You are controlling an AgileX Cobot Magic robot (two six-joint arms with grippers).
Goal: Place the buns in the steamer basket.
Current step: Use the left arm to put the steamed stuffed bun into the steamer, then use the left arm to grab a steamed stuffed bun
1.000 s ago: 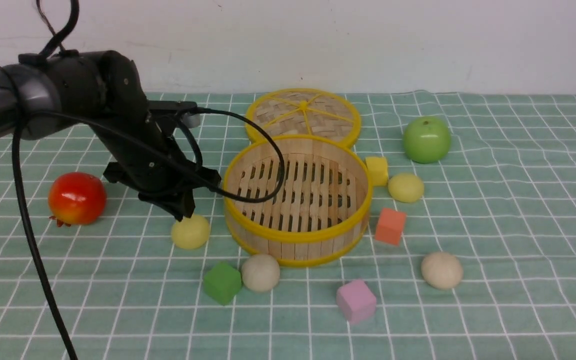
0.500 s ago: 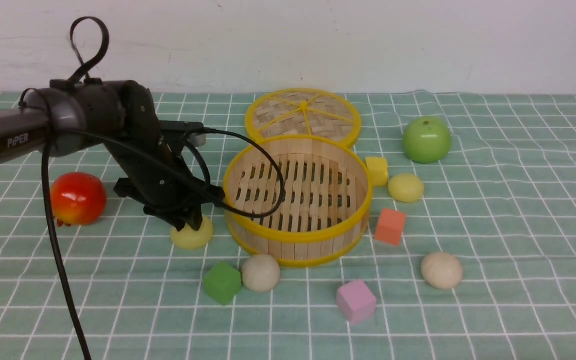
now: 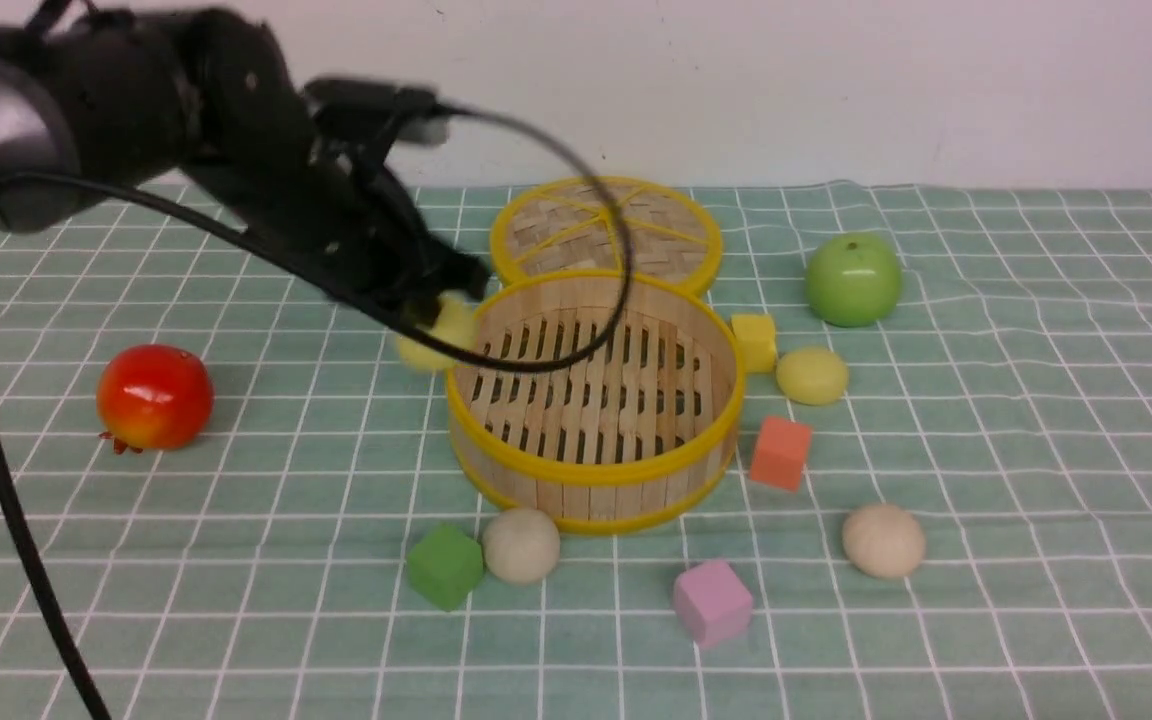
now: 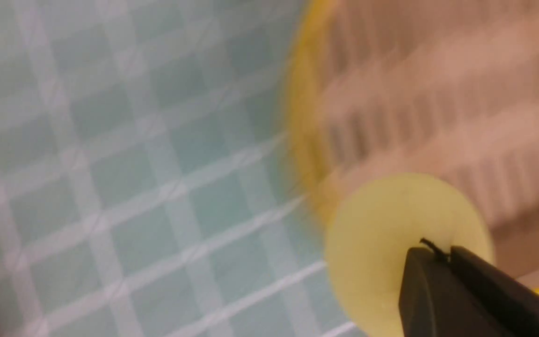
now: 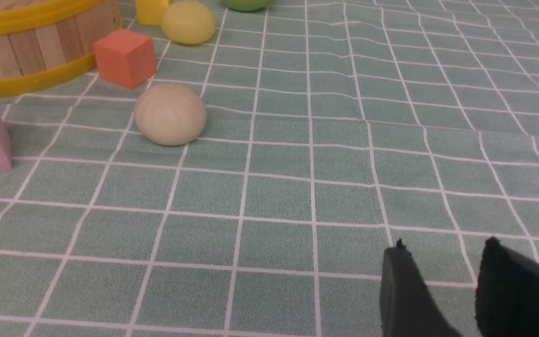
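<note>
My left gripper (image 3: 428, 312) is shut on a pale yellow bun (image 3: 433, 345) and holds it in the air just outside the left rim of the steamer basket (image 3: 596, 472). In the left wrist view the bun (image 4: 391, 220) sits at the fingertips (image 4: 421, 262) beside the blurred basket (image 4: 307, 117). The basket is empty. A second yellow bun (image 3: 812, 375) lies right of the basket. Two beige buns (image 3: 521, 545) (image 3: 883, 541) lie in front of it. My right gripper (image 5: 445, 245) is open and empty over bare cloth; it does not show in the front view.
The woven lid (image 3: 606, 228) lies behind the basket. A green apple (image 3: 853, 279) is at back right, a red fruit (image 3: 154, 396) at left. Yellow (image 3: 755, 341), orange (image 3: 781, 452), pink (image 3: 712, 601) and green (image 3: 445, 565) cubes stand round the basket.
My left gripper came down onto the yellow bun left of the basket, closed on it, and has lifted it up and back-right toward the basket's rim.
</note>
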